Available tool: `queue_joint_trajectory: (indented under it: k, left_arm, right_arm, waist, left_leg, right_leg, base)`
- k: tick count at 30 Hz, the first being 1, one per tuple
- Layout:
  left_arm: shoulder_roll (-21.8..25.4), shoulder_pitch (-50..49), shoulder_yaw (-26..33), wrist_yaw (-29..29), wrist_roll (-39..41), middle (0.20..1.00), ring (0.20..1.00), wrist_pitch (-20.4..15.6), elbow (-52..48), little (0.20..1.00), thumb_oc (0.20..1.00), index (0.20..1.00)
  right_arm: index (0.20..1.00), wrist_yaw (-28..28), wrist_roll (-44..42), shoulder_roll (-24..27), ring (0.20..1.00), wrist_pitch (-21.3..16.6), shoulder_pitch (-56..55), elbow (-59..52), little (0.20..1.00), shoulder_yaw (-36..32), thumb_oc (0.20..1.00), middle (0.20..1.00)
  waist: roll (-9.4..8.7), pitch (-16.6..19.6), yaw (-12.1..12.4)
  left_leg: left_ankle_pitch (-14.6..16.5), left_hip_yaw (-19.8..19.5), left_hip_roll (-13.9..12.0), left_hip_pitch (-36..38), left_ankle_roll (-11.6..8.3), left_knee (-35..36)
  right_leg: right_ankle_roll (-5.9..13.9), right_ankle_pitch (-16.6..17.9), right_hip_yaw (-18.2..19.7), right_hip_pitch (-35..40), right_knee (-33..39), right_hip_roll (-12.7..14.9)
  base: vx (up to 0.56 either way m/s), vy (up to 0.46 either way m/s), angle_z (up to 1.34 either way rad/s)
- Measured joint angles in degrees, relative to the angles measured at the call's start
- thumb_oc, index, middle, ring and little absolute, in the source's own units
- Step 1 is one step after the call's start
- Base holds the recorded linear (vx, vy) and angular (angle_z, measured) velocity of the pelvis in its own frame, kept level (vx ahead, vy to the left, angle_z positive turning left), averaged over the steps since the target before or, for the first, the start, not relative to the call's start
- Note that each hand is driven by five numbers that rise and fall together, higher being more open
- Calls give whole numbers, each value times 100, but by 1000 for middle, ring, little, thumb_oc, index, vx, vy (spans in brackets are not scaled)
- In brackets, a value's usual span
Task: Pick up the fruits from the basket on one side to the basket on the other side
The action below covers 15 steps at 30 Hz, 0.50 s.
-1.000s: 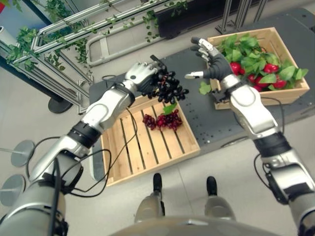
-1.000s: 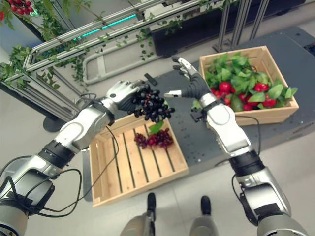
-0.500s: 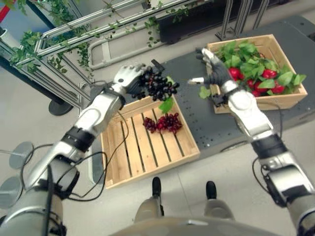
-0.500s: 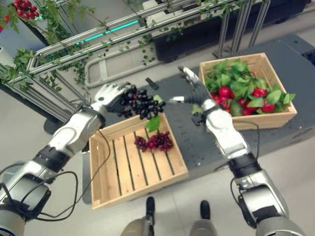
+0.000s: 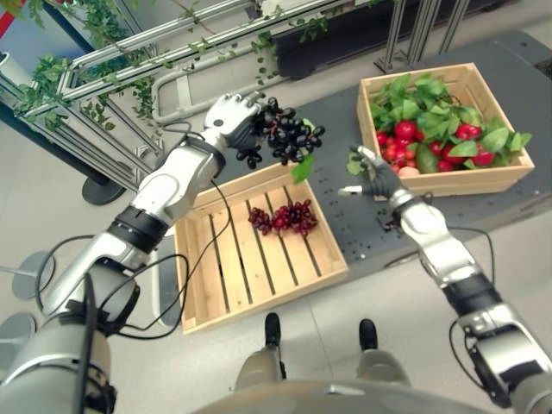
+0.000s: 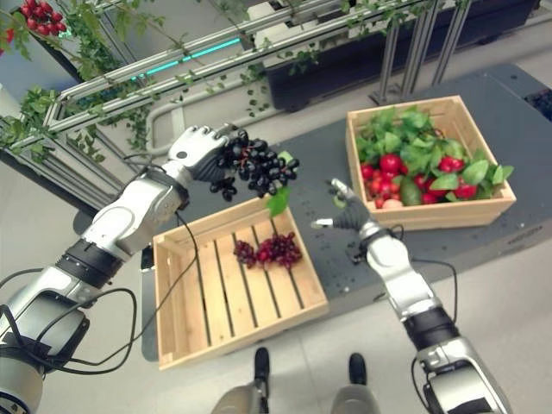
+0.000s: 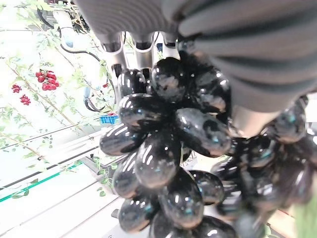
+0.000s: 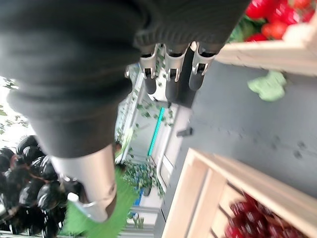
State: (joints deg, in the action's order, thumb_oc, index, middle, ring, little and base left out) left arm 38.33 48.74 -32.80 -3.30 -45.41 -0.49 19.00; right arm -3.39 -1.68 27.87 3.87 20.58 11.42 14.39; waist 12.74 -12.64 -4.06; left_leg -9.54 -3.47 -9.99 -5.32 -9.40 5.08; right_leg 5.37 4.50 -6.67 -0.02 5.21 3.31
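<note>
My left hand (image 5: 228,116) is shut on a bunch of black grapes (image 5: 285,138) with a green leaf, held in the air above the far edge of the slatted wooden crate (image 5: 226,280); close up the black grapes (image 7: 168,153) hang against the fingers. A bunch of red grapes (image 5: 283,217) lies in that crate. My right hand (image 5: 373,179) is open over the dark table (image 5: 349,224), between the two crates, holding nothing. The right crate (image 5: 448,179) holds red fruits (image 5: 404,131) among green leaves.
The dark table carries the right crate; the slatted crate sits on it too, at its near left edge. A metal frame with green vines (image 5: 103,52) runs behind on the left. Round floor stands (image 5: 26,274) are at far left.
My left hand has raised the black grapes higher and a little farther away. My right hand has drawn back from the grapes and come down toward me over the table.
</note>
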Motion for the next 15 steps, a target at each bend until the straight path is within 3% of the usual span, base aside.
queue_joint_trajectory:
  k: [15]
  left_arm:
    - [3,-4,-17,-10,1,200,200,-124,-1,200,200,200]
  right_arm:
    - [1000,268,49,-18,1000,-383,-167,-702,1000,-53,1000,1000]
  waist:
    - [3,1,-5]
  left_leg:
    - [13,6,0,-3,-3,0]
  right_leg:
    - [1,-13,6,-10,1,3]
  base:
    - [0,0,0]
